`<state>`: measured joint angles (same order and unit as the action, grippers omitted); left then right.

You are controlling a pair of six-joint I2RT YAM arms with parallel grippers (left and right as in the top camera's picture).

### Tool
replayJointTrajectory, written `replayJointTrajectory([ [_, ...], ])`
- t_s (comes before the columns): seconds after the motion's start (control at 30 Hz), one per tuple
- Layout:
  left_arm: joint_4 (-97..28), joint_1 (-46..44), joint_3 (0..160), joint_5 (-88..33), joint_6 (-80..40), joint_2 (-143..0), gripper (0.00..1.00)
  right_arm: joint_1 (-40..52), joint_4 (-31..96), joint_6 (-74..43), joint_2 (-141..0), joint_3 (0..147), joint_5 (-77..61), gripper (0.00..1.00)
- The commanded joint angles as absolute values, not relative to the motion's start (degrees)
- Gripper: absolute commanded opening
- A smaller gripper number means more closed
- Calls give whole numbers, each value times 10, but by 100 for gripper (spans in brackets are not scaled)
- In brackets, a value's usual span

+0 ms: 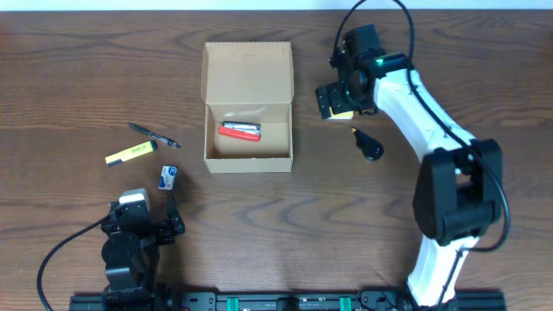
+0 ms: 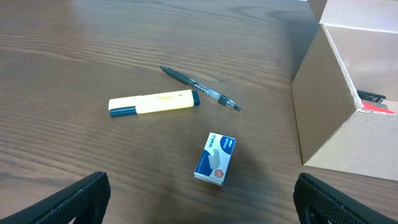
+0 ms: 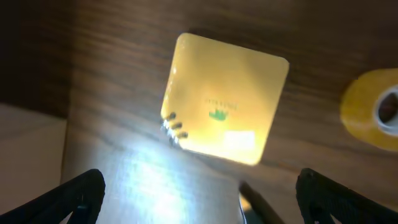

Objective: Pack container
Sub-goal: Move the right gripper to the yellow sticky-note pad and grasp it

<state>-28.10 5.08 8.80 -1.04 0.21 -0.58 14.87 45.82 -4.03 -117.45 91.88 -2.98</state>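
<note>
The tan cardboard container [image 1: 248,154] stands open in the middle, its flap lid folded back. A red and black tool [image 1: 239,131] lies inside. My right gripper [image 1: 337,100] is open and hovers just right of the container, over a yellow sticky-note pad [image 3: 224,99]; the fingers [image 3: 202,199] hold nothing. My left gripper [image 1: 140,223] is open and empty at the front left [image 2: 202,208]. Ahead of it lie a blue staples box [image 2: 215,158], a yellow highlighter [image 2: 153,103] and a pen [image 2: 200,89]. The container's side wall [image 2: 329,118] shows at the right of the left wrist view.
A black object [image 1: 371,147] lies right of the container, near the right arm. A yellow tape roll [image 3: 373,109] lies beside the sticky-note pad. The highlighter [image 1: 130,154], pen [image 1: 154,136] and staples box [image 1: 168,177] sit left of the container.
</note>
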Motion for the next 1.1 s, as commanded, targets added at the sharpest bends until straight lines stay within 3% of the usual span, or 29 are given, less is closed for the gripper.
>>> replayJointTrajectory([
  [0.0, -281, 48, 78, -2, 2, -3, 95, 153, 436, -100, -1197, 924, -13, 99],
  [0.27, -281, 48, 78, -2, 2, -3, 95, 153, 363, -172, -1234, 924, 46, 99],
  [1.07, -281, 48, 78, -2, 2, -3, 95, 156, 338, -164, -1271, 924, 22, 99],
])
